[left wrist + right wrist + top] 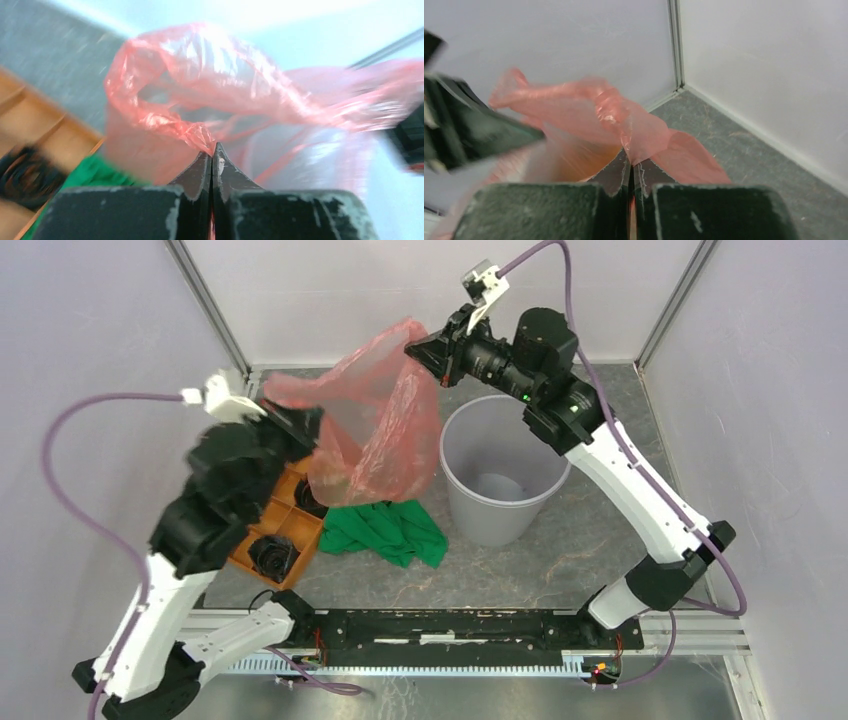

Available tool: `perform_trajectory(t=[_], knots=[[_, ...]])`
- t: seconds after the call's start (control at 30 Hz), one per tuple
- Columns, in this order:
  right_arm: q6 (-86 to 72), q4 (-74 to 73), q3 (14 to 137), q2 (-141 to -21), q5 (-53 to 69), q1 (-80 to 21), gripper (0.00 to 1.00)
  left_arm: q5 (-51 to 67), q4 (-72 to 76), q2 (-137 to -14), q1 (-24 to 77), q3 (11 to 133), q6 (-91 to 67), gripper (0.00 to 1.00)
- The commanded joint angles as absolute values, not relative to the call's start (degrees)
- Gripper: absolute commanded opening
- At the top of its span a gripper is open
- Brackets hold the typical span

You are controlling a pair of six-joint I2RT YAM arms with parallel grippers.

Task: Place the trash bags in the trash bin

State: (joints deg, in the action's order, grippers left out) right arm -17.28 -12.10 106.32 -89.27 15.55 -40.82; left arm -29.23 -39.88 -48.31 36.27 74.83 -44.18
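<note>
A thin red-pink trash bag (375, 420) hangs in the air between my two grippers, left of the trash bin (497, 472), a round grey-white bucket standing upright and empty. My left gripper (300, 425) is shut on the bag's left edge, with film pinched between the fingertips (200, 162). My right gripper (420, 348) is shut on the bag's upper right edge, above and left of the bin's rim. In the left wrist view the bag (210, 100) spreads open ahead. In the right wrist view the bag (589, 110) stretches left toward the other gripper.
An orange compartment tray (262, 532) holding black rolls (272, 555) sits under my left arm. A crumpled green cloth (385, 530) lies on the table below the bag, left of the bin. Enclosure walls stand at the back and both sides.
</note>
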Motion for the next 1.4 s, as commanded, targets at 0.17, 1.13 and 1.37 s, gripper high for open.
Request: perform_trajectory(t=[0.17, 1.13, 1.37], knots=[[-6.5, -17.9, 112.4, -75.4, 14.9, -40.8, 0.05, -1.7, -24.9, -56.7, 35.9, 107.5, -29.8, 0.02], [2.4, -23.3, 100.7, -48.4, -20.7, -40.8, 0.01, 24.2, 6.7, -78.2, 37.5, 97.8, -60.5, 0.02], [3.0, -23.2, 101.0, -50.1, -20.2, -40.8, 0.01, 21.6, 0.9, -76.6, 37.5, 97.0, -57.1, 0.02]])
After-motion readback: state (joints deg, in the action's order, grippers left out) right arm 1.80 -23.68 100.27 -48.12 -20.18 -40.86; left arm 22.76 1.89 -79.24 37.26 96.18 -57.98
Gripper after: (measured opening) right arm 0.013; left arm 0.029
